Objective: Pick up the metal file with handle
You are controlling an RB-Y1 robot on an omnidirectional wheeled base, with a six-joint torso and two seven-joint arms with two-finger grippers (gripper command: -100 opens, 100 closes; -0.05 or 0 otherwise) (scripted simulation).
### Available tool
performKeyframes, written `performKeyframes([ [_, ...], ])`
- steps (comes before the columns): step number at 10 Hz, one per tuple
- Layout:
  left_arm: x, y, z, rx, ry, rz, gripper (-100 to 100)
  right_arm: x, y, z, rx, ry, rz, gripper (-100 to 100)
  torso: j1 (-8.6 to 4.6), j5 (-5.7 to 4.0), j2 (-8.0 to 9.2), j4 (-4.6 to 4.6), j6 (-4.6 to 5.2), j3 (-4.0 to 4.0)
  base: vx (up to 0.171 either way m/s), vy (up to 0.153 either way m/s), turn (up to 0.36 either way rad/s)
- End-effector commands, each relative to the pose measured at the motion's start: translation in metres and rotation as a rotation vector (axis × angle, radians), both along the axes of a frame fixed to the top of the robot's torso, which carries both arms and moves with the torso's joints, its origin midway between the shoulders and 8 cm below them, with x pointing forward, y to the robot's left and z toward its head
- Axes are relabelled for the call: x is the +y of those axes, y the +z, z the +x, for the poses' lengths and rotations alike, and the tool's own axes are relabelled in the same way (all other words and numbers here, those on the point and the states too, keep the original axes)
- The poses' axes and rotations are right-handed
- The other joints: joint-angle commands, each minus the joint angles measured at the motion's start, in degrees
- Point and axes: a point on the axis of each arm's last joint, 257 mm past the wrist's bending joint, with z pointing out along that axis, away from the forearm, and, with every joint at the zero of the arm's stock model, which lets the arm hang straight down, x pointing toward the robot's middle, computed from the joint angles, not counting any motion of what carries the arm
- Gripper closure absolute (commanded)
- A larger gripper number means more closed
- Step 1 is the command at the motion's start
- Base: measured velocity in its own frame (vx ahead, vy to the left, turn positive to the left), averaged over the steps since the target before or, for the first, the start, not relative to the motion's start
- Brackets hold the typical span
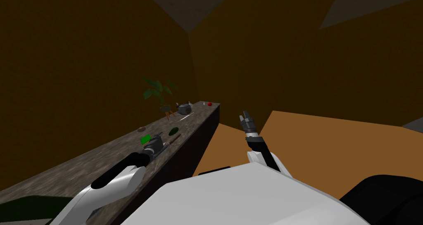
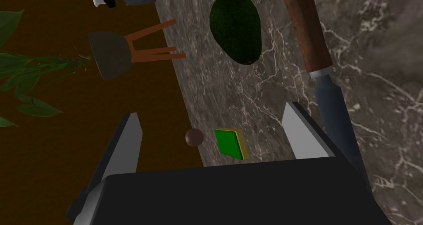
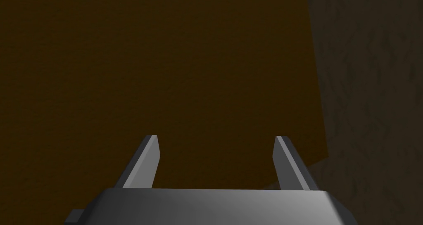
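Observation:
The metal file lies on the dark marble counter (image 2: 268, 90), with a brown wooden handle (image 2: 307, 32) and a dark blue-grey blade (image 2: 332, 103). In the head view the file (image 1: 172, 140) is just beyond my left gripper (image 1: 153, 143). My left gripper (image 2: 215, 115) is open over the counter's front part. The blade runs just outside one of its fingers (image 2: 303, 133), not between them. Past the gap between the fingers lie a green block (image 2: 229, 143) and a small brown ball (image 2: 194, 137). My right gripper (image 1: 244, 116) is raised off the counter's end, open (image 3: 217, 138) and holding nothing.
An avocado (image 2: 236, 26) lies beside the file's handle. Further along the counter (image 1: 82, 164) stand a potted plant on a wooden stand (image 1: 159, 90), a grey kettle (image 1: 184, 108), a thin white item (image 1: 184, 117) and a small red thing (image 1: 210, 104). The brown floor (image 1: 330, 144) lies to the right.

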Motion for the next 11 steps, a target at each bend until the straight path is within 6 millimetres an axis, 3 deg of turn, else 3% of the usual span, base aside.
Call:
performKeyframes([
  [1, 0.002, -0.007, -0.003, 0.028, 0.009, -0.009, -100, 0.000, 0.000, 0.000, 0.000, 0.000, 0.000, 0, 0.00, 0.00, 0.00, 0.00, 0.00, 0.00, 0.015, 0.001, 0.013],
  [4, 0.025, -0.026, -0.017, 0.112, 0.073, -0.077, -100, 0.000, 0.000, 0.000, 0.000, 0.000, 0.000, 0, 0.01, 0.01, 0.02, 0.00, 0.00, 0.01, 0.037, -0.003, -0.063],
  [11, 0.044, -0.061, -0.048, 0.270, 0.161, -0.167, -100, 0.000, 0.000, 0.000, 0.000, 0.000, 0.000, 0, 0.05, 0.01, 0.03, 0.01, 0.00, 0.02, 0.031, 0.003, -0.034],
])
